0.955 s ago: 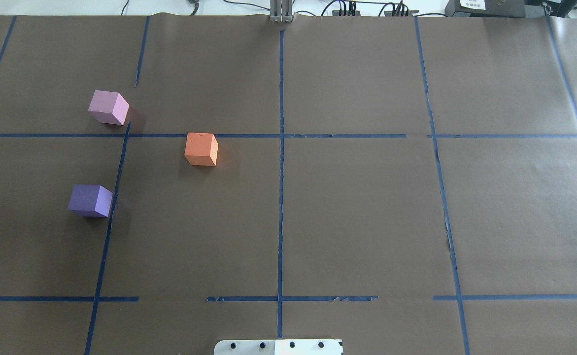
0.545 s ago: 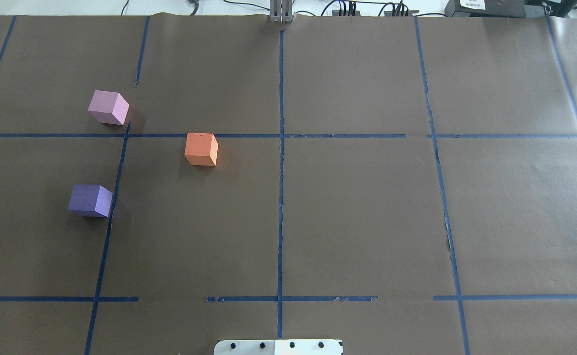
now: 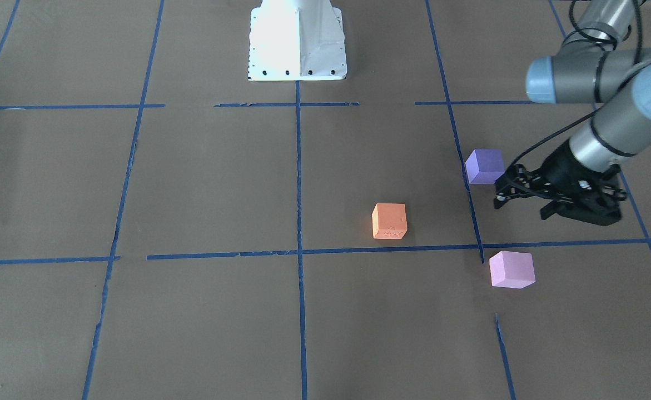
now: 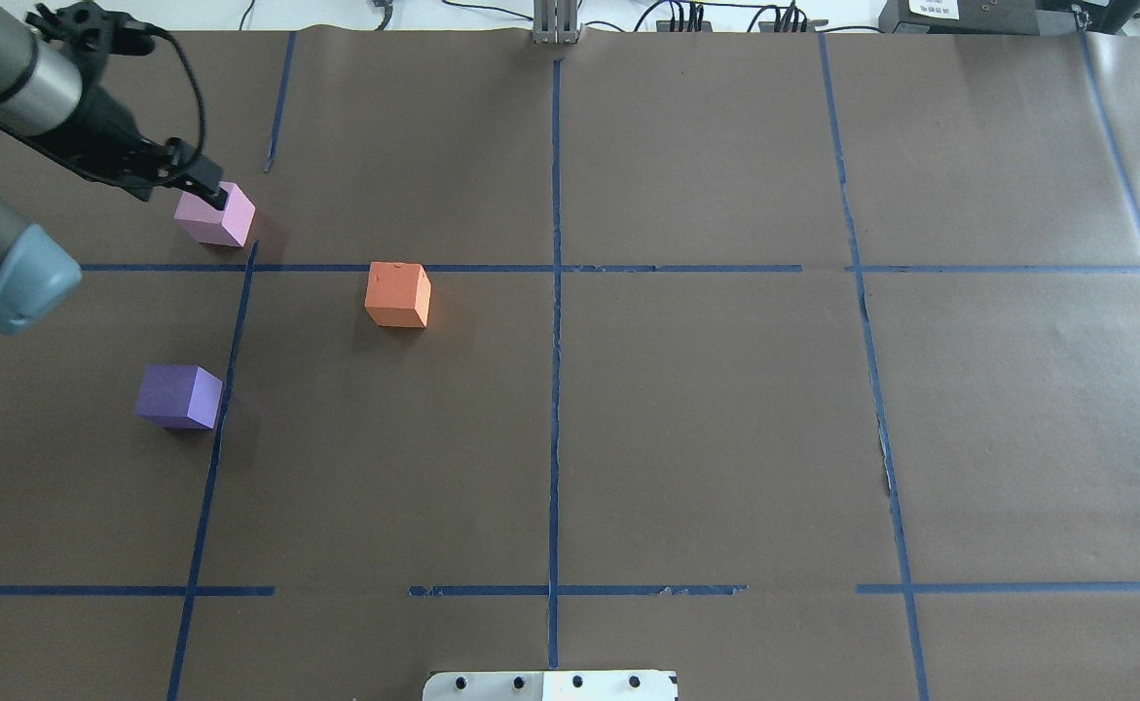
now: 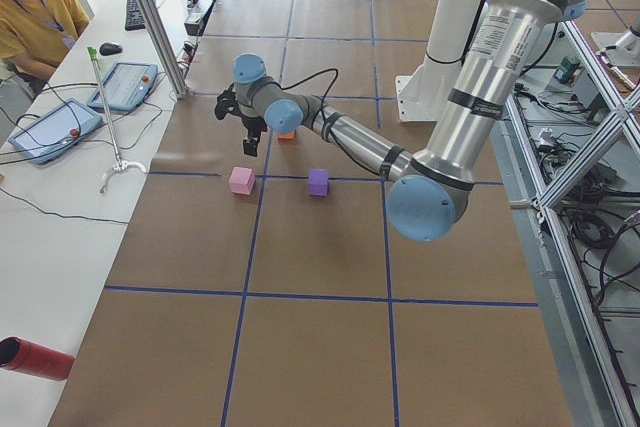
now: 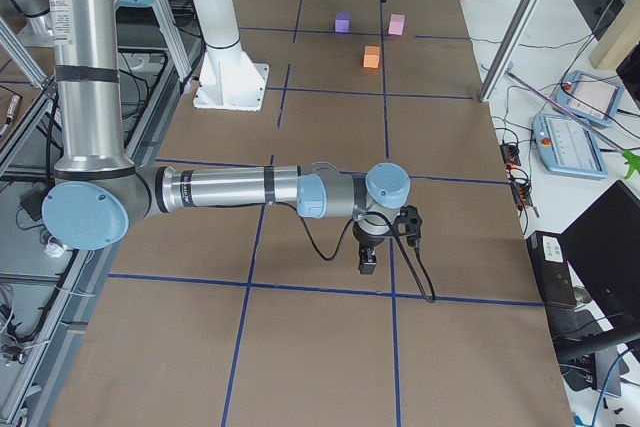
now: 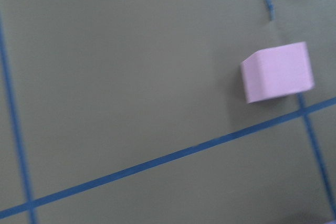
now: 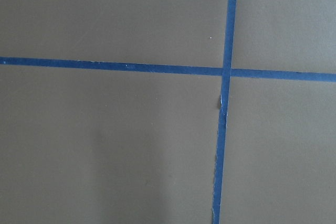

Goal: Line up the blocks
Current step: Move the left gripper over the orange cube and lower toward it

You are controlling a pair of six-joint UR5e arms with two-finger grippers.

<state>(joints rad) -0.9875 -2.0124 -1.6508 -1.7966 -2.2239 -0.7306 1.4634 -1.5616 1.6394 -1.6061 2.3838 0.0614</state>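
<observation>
Three blocks lie apart on the brown table: the orange (image 4: 397, 295), the dark purple (image 4: 178, 396) and the pale pink (image 4: 224, 226). They also show in the front view: orange (image 3: 389, 221), purple (image 3: 485, 166), pink (image 3: 511, 269). My left gripper (image 4: 185, 190) hangs in the air over the pink block's left side; in the front view it (image 3: 522, 210) looks open and empty. The left wrist view shows the pink block (image 7: 277, 72) at the right and no fingers. My right gripper (image 6: 368, 262) shows only in the exterior right view, far from the blocks; I cannot tell its state.
Blue tape lines (image 4: 555, 292) grid the table. The robot's white base plate (image 4: 550, 685) sits at the near edge. An operator (image 5: 30, 7), tablets and cables are on the white bench beyond the table's far edge. A red cylinder (image 5: 35, 359) lies there too.
My left arm has come into the overhead view from the left and now hangs over the pink block. No arm showed before. The three blocks have not moved.
</observation>
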